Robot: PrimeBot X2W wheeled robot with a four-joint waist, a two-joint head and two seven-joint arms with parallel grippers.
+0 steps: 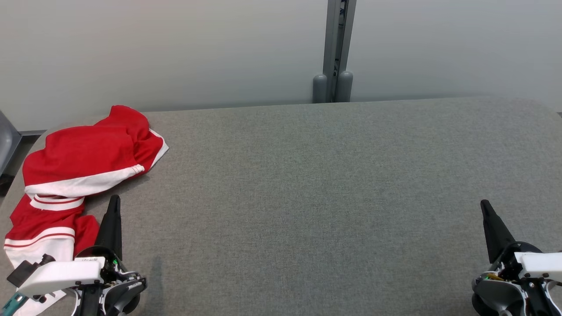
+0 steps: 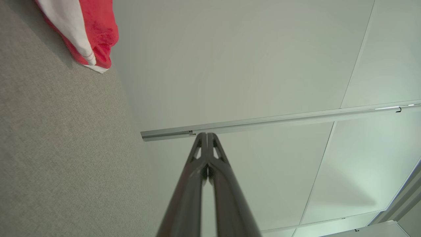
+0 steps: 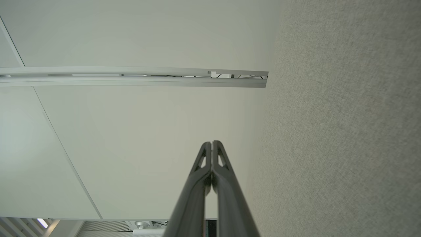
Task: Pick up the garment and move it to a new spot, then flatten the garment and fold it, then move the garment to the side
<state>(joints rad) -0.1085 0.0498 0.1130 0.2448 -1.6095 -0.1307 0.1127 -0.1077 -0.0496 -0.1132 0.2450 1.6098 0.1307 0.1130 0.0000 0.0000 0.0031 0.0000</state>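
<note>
Lying crumpled at the left end of the grey fabric-covered desk (image 1: 307, 197), the red garment with white trim (image 1: 83, 158) is seen bunched on itself, its lower part reaching the near left corner. Nothing of the task is judged to be done yet: the garment is not lifted, not spread and not folded. The left jaws are pressed together and empty, held raised above the desk at the near edge just beside the garment's lower folds; the cloth is not touched. The right jaws are likewise clenched on nothing and are held well apart from it, at the near right. In the left wrist view a corner of the garment (image 2: 95, 36) is caught at the upper left. Every step is left: the pick-up and carry to a new spot, presumably the bare middle, then flattening, folding and setting aside.
</note>
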